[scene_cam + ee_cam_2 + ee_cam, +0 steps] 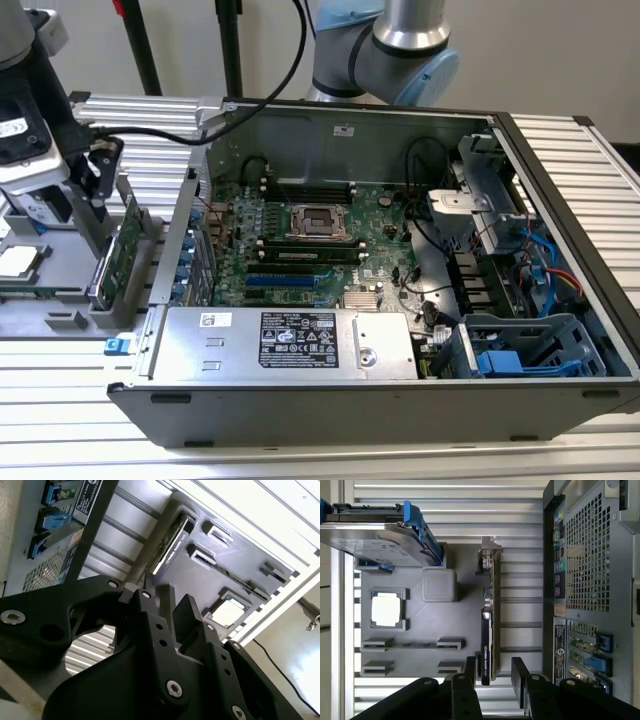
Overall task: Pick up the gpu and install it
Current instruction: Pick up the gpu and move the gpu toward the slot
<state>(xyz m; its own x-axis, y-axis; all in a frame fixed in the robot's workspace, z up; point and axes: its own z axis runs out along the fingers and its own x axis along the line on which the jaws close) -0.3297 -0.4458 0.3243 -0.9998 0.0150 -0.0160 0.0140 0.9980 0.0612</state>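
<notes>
The gpu (120, 250) is a thin green card standing on edge in a slot of the grey parts tray (60, 300), at the exterior view's left beside the open computer case. In the first wrist view the gpu (488, 625) runs lengthwise, its silver bracket at the far end. My gripper (495, 672) is open, and its two black fingers straddle the card's near end with a gap on each side. The second wrist view shows the gripper (176, 607) just above the tray, with the gpu (172, 540) beyond it. In the exterior view the gripper (100, 215) hangs right at the card.
The open computer case (560, 180) holds the green motherboard (300, 240) and a silver power supply (290, 340). The tray also carries a CPU chip (386, 609), a grey block (440, 585) and a hard drive (380, 535) in a blue-clipped carrier. The case's rear wall (585, 580) stands close beside the card.
</notes>
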